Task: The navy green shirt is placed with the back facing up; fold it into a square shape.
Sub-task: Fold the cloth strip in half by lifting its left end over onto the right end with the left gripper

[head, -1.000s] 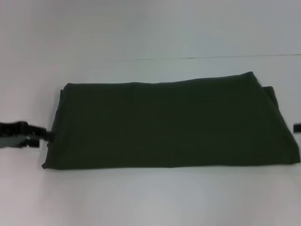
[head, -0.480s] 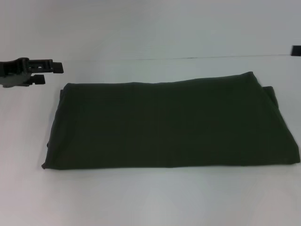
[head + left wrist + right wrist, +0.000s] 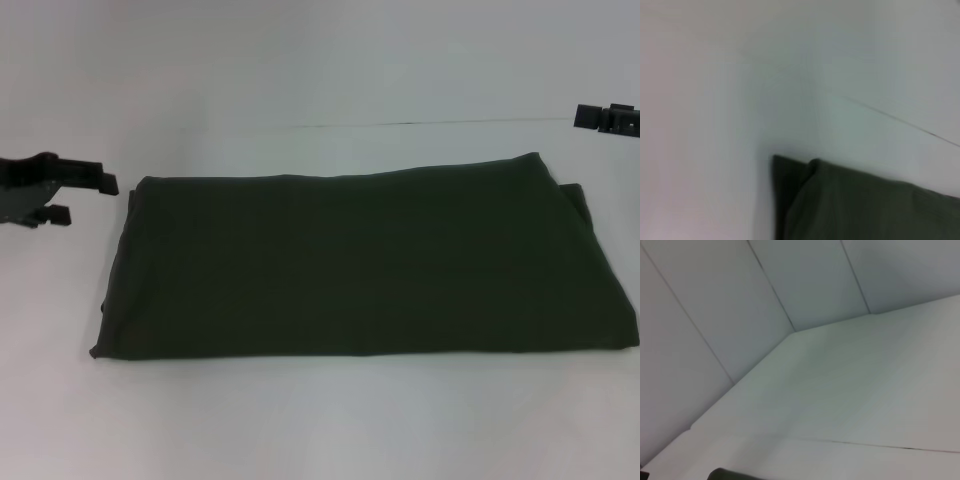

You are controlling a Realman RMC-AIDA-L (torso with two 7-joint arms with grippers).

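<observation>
Head view: the shirt (image 3: pixel 365 260) lies folded into a wide rectangle, plain side up, in the middle of the white table (image 3: pixel 320 420). Left gripper (image 3: pixel 85 198) hovers just off its far left corner, jaws apart and empty. Right gripper (image 3: pixel 608 117) hangs near the far right edge; its jaws cannot be made out.
</observation>
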